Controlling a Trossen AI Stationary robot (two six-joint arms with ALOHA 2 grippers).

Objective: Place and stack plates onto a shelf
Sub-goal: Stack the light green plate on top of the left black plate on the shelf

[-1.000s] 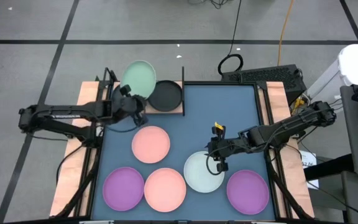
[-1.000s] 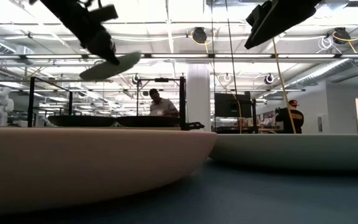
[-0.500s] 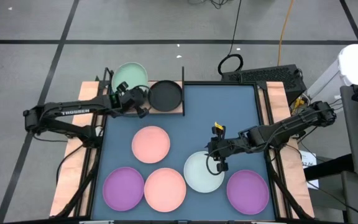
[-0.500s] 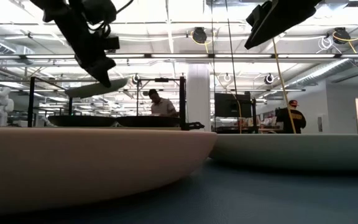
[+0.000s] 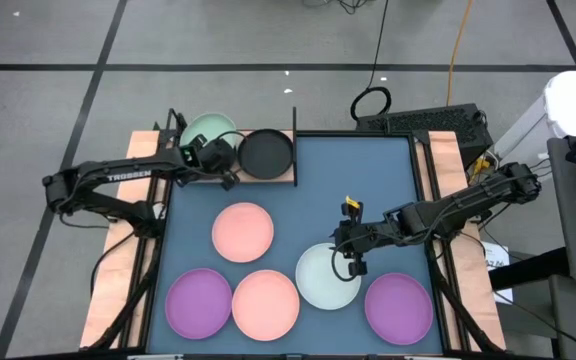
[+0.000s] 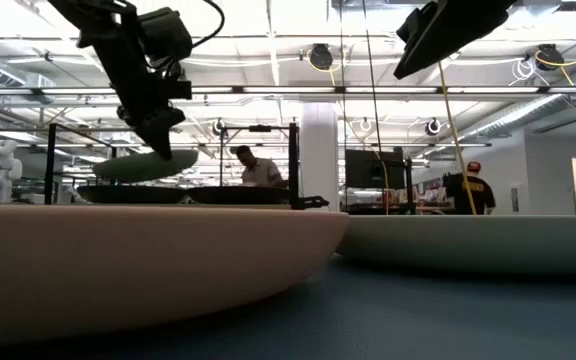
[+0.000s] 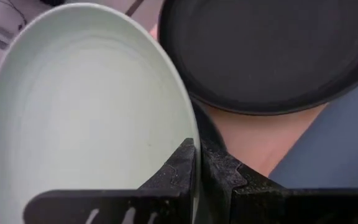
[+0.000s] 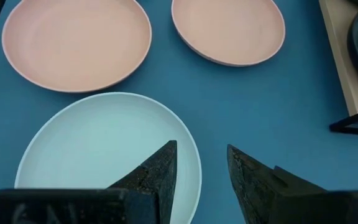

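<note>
My left gripper (image 5: 218, 155) is shut on the pale green plate (image 5: 206, 134) over the left half of the wooden shelf (image 5: 282, 178). In the low view the green plate (image 6: 146, 165) hangs just above a black plate (image 6: 128, 193) on the shelf. A second black plate (image 5: 267, 153) lies flat on the shelf's right half. My right gripper (image 8: 201, 180) is open above the rim of the pale blue-white plate (image 5: 320, 280) and touches nothing. One finger stands over the plate and one outside it. Two pink plates (image 5: 243, 231) (image 5: 265, 304) and two purple plates (image 5: 198, 303) (image 5: 399, 308) lie on the mat. My left gripper pinches the green plate's rim (image 7: 190, 134) on the side toward the second black plate. One finger is on the inner face and one outside the rim. The fingers slant down from above (image 6: 153, 120). The plate is lifted, nearly level, just above the black plate below it.
The blue-grey mat (image 5: 368, 180) has free room at its far right. Thin black shelf posts (image 6: 294, 165) stand at the board's corners. People stand in the room beyond the table (image 6: 258, 170).
My left gripper has gone down toward the shelf and a little toward the table's left edge, still shut on the green plate. The plate was held high and tilted. It now hangs nearly level just over the left black plate.
</note>
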